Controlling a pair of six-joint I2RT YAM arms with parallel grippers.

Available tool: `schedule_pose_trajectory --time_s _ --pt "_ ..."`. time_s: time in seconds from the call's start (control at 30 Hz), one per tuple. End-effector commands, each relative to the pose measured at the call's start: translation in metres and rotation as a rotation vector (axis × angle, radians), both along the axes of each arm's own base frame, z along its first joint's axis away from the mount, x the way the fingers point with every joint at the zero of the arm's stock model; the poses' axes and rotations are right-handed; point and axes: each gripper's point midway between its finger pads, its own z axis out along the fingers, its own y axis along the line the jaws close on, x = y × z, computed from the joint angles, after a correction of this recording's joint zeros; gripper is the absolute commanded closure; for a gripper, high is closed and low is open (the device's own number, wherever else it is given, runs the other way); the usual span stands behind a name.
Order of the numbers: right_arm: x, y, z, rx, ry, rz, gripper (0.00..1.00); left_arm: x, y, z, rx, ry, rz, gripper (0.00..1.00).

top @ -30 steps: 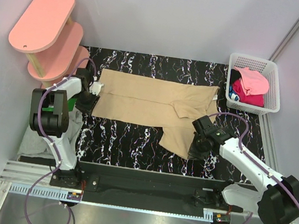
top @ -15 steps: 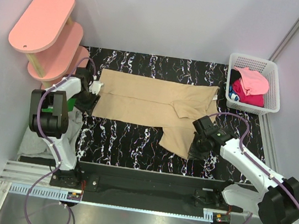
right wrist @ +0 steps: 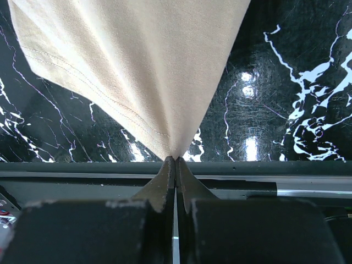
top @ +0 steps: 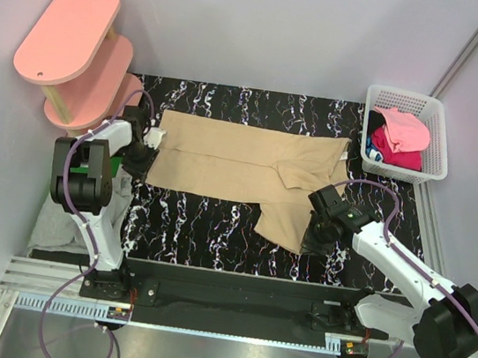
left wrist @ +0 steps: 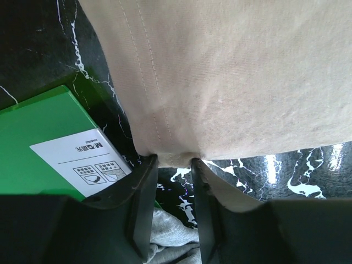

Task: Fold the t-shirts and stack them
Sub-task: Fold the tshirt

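Note:
A tan t-shirt (top: 241, 166) lies spread across the black marble table, with one part hanging toward the front edge at the right. My left gripper (top: 141, 158) is at the shirt's left edge. In the left wrist view (left wrist: 173, 165) its jaws stand a little apart, with the tan hem (left wrist: 231, 71) bunched between the tips. My right gripper (top: 309, 240) is shut on the shirt's front corner; in the right wrist view (right wrist: 176, 159) the cloth (right wrist: 143, 66) fans out from the closed tips. A pink shirt (top: 404, 128) and a magenta shirt (top: 398, 152) lie in the basket.
A white basket (top: 438, 140) stands at the back right. Pink oval shelves (top: 68, 30) stand at the back left. A green box (left wrist: 44, 137) and grey cloth (left wrist: 170, 242) lie by the left arm, at the table's left side (top: 54, 224).
My left gripper has shifted slightly back and left along the shirt's left edge. My right gripper has hardly moved and still holds the corner.

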Motion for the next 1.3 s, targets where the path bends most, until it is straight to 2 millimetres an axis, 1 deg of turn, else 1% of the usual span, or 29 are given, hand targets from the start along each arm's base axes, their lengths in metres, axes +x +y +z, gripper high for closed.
schedule_pose_trajectory --time_s 0.0,0.1,0.17,0.2,0.3,0.4,0.43,0.47,0.53,0.57,0.6,0.63,0.7,0.73,0.8,0.9,1.0,1.03,1.07,1.13,1.27 --pt "0.000 0.000 0.006 0.003 -0.020 -0.005 1.00 0.012 -0.001 0.002 -0.006 -0.028 0.005 0.71" --pt "0.001 0.001 0.007 0.003 -0.020 -0.005 1.00 0.009 -0.003 0.000 -0.017 -0.021 0.001 0.83" --pt "0.000 0.001 0.007 0.002 -0.019 -0.003 1.00 0.006 -0.005 -0.001 -0.027 -0.017 0.000 0.88" --pt "0.001 0.001 0.007 0.003 -0.020 -0.002 1.00 0.005 -0.005 0.000 -0.027 -0.016 0.000 0.94" --pt "0.001 0.002 0.009 0.005 -0.023 0.003 1.00 0.003 -0.003 0.005 -0.016 -0.027 -0.009 1.00" --pt "0.000 0.001 0.014 0.003 -0.024 0.002 1.00 0.001 -0.003 0.015 -0.014 -0.041 -0.022 1.00" --pt "-0.004 0.003 0.017 0.023 -0.005 0.005 1.00 0.000 -0.004 0.019 -0.017 -0.044 -0.030 1.00" --pt "-0.005 0.009 0.025 0.058 -0.005 0.009 1.00 0.000 -0.004 0.025 -0.016 -0.056 -0.035 1.00" --pt "-0.012 0.008 0.033 0.065 0.019 0.012 1.00 -0.005 -0.006 0.033 -0.024 -0.052 -0.051 1.00" --pt "-0.012 0.008 0.042 0.076 -0.001 0.014 1.00 -0.007 -0.006 0.037 -0.026 -0.055 -0.059 1.00" --pt "-0.013 0.006 0.047 0.074 -0.006 0.012 1.00 -0.012 -0.007 0.044 -0.031 -0.052 -0.069 1.00" --pt "-0.017 0.003 0.049 0.065 0.004 0.013 1.00 -0.015 -0.009 0.045 -0.035 -0.048 -0.085 0.98" --pt "-0.021 0.002 0.059 0.080 -0.008 0.019 1.00 -0.021 -0.008 0.050 -0.032 -0.046 -0.098 0.97" --pt "-0.026 0.000 0.061 0.081 0.004 0.021 1.00 -0.028 -0.008 0.052 -0.027 -0.038 -0.111 0.97" --pt "-0.032 0.000 0.065 0.102 0.010 0.027 1.00 -0.036 -0.009 0.053 -0.031 -0.027 -0.124 0.97" --pt "-0.042 -0.004 0.064 0.103 0.029 0.026 1.00 -0.050 -0.012 0.053 -0.038 -0.014 -0.143 0.96" --pt "-0.049 -0.005 0.069 0.120 0.033 0.022 1.00 -0.070 -0.015 0.048 -0.041 0.015 -0.159 0.96" --pt "-0.051 -0.006 0.070 0.119 0.040 0.023 1.00 -0.074 -0.017 0.047 -0.042 0.019 -0.170 0.96" --pt "-0.052 -0.006 0.074 0.126 0.034 0.024 1.00 -0.076 -0.018 0.051 -0.040 0.005 -0.176 0.96" --pt "-0.054 -0.007 0.078 0.130 0.031 0.023 1.00 -0.083 -0.019 0.049 -0.040 0.019 -0.182 0.96" --pt "-0.052 -0.006 0.086 0.140 0.017 0.029 1.00 -0.083 -0.020 0.055 -0.036 0.001 -0.186 0.96"
